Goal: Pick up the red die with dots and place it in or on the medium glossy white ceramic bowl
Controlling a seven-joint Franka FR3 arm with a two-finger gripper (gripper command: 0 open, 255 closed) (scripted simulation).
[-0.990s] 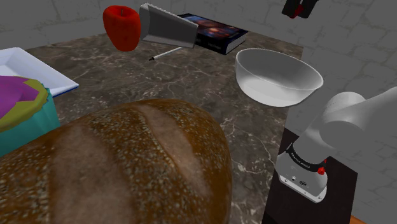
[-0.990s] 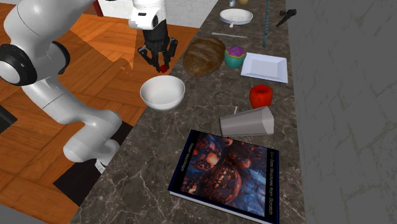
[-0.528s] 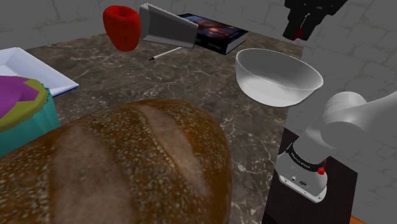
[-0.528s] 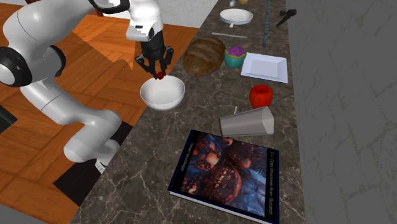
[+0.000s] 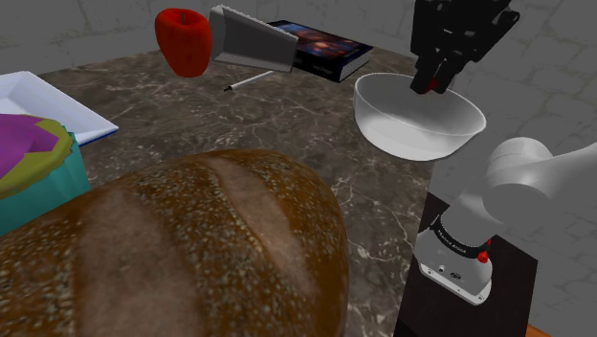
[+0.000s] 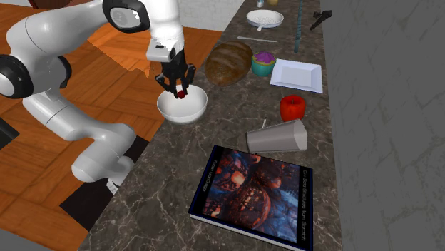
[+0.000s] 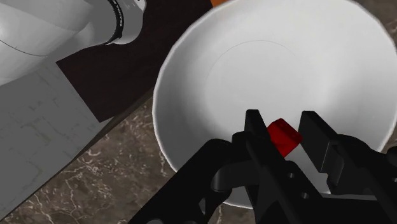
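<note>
The small red die (image 7: 284, 136) is clasped between my two black fingers. My gripper (image 7: 284, 130) hangs just over the inside of the white bowl (image 7: 210, 76), near its rim. In the shoulder view the gripper (image 5: 428, 86) dips to the bowl's (image 5: 407, 129) far rim, a speck of red die (image 5: 432, 85) showing at its tips. From the second exterior view, the gripper (image 6: 182, 92) holds the die (image 6: 183, 93) above the bowl (image 6: 182, 110), which stands at the counter's edge.
A big brown loaf (image 5: 182, 254) lies close to the shoulder camera. A red apple (image 5: 184, 40), a tipped grey cup (image 5: 251, 38), a thin pen (image 5: 249, 80) and a book (image 5: 320, 46) lie further back. A white plate (image 5: 43, 105) and a teal cupcake (image 5: 33, 177) sit at that view's left.
My gripper has come down and moved over the bowl with the die in it, from above and beside the rim to just inside it.
</note>
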